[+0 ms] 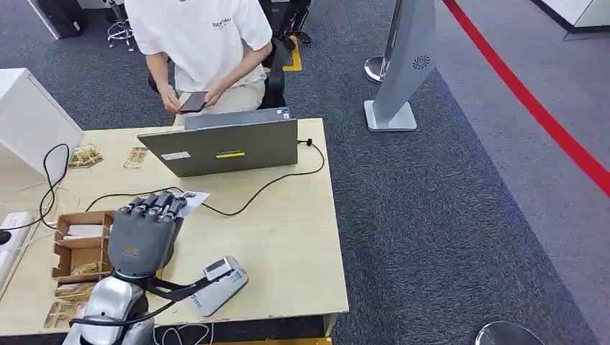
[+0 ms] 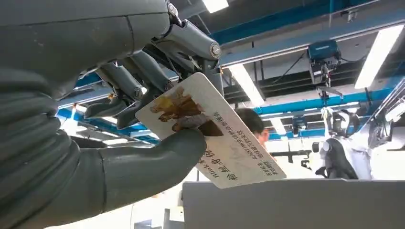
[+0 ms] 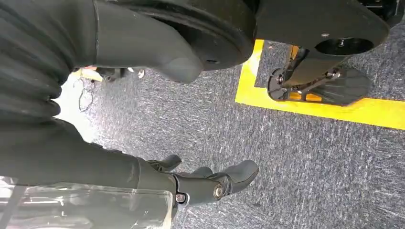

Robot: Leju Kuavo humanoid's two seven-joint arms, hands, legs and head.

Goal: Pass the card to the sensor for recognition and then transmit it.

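Head view: left hand (image 1: 144,233) raised above the table (image 1: 288,237), back of the hand toward the camera, fingers curled; a corner of the card (image 1: 193,200) pokes out past the fingertips, over the table between the laptop (image 1: 223,147) and the box (image 1: 79,248). The sensor (image 1: 219,284), a grey reader, lies near the table's front edge, just beside the wrist and apart from the card. A black cable (image 1: 266,185) runs from the laptop across the table. A person (image 1: 205,43) sits behind the laptop holding a phone (image 1: 193,101). Left wrist view: card (image 2: 215,131) clamped between the thumb (image 2: 157,157) and the dark fingers (image 2: 143,76); printed face with a picture and text toward the camera, far end free. Right wrist view: right hand (image 3: 191,183) hangs over grey carpet (image 3: 310,162) near a yellow line (image 3: 334,109), fingers slightly apart, holding nothing.
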